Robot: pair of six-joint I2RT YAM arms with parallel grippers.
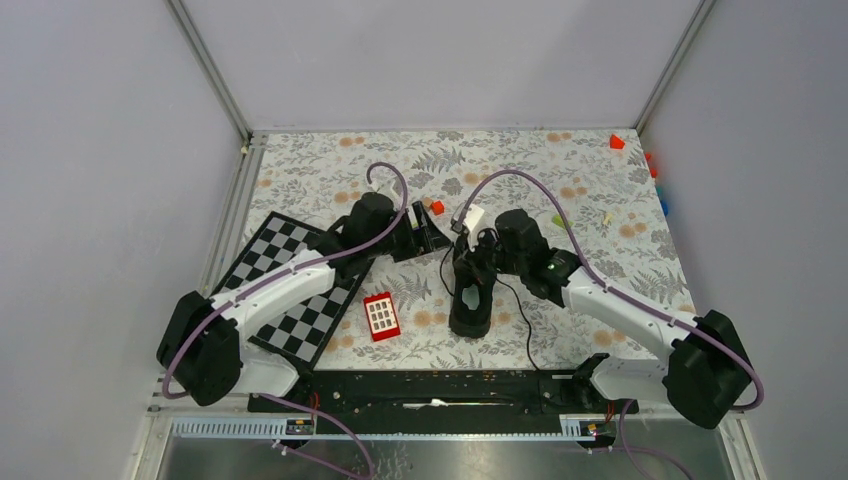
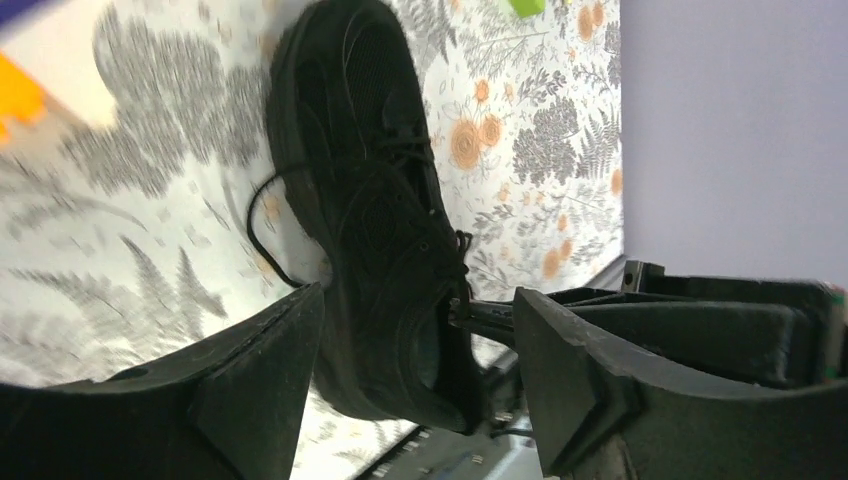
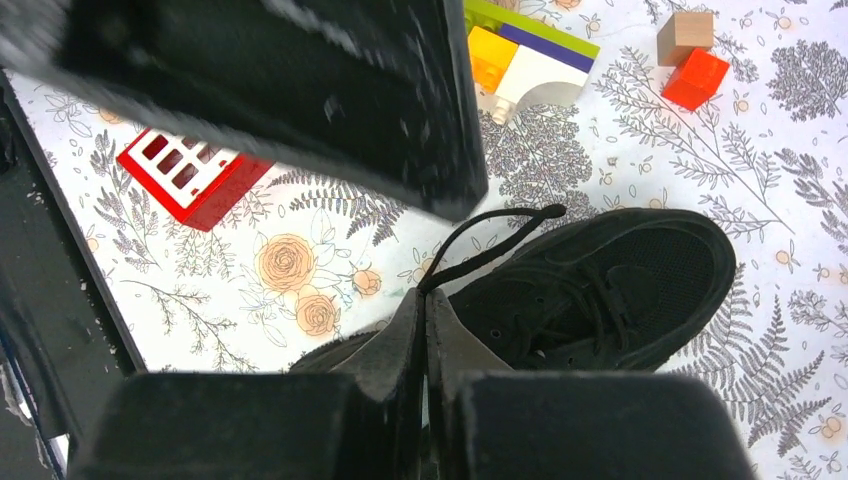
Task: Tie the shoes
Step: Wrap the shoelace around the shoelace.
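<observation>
Lower centre of the right wrist view: right hand [image 3: 428, 305] clenched on a thin black lace [image 3: 495, 248] slanting to the upper right. Behind it, the all-black low-top sneaker [image 3: 600, 280], mid-frame from above on the floral-print worktop [image 1: 600, 180]. Left hand [image 2: 418, 300] released, spread wide nearby. No knot or bow visible; tying seemingly barely begun.

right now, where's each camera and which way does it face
top external: fixed above and behind the arms, looking down on the table; both arms show, reaching toward the sneaker.
left wrist: on the left arm, facing the sneaker's side through the open left end effector; its fingers show.
right wrist: on the right arm, looking down at the sneaker past the right end effector, shut on a lace.
shared: the sneaker in all three; the red grid block in top external and right wrist.
</observation>
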